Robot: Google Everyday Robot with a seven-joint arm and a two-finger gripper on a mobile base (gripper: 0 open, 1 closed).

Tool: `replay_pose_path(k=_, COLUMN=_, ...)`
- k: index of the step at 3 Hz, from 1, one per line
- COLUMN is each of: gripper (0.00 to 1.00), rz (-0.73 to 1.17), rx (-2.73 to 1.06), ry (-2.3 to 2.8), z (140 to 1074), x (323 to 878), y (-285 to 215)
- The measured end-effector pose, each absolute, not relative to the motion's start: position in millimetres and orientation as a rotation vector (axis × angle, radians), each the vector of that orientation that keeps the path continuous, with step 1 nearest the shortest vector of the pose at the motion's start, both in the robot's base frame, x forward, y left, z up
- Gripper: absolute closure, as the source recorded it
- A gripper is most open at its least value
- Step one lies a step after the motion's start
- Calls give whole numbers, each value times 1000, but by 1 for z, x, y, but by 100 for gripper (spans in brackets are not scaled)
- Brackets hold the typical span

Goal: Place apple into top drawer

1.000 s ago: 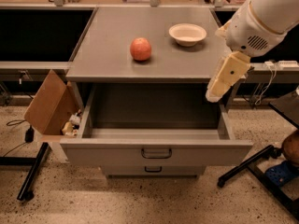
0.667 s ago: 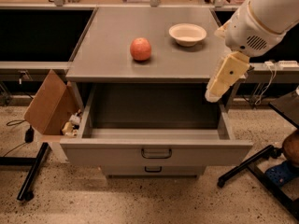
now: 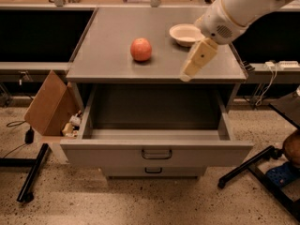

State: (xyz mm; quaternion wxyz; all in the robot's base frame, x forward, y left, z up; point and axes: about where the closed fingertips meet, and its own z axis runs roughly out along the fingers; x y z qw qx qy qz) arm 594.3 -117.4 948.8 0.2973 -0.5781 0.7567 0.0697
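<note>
1. Round apple (image 3: 141,49), red-orange, a bit paler on top.
2. Sits on the grey bench (image 3: 105,41), left of the cream bowl (image 3: 186,33), not touching it.
3. Top drawer (image 3: 103,153) pulled open, just below the bench.
4. Pale tool (image 3: 188,73) hangs tilted over the bench's front edge, right of the apple and apart from it; cannot tell if wide or narrow.

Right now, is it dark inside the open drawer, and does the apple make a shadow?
In the camera view, the top drawer is dim inside, darkest under the tabletop; the apple casts a small soft shadow at its base; the gripper hangs above the tabletop's front edge, right of the apple.
</note>
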Motion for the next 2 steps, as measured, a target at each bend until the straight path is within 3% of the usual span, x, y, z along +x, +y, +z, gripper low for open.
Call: replay_pose_path(k=2, gripper=0, rz=331, rx=-1470, ry=1935, z=924, x=681, y=-55)
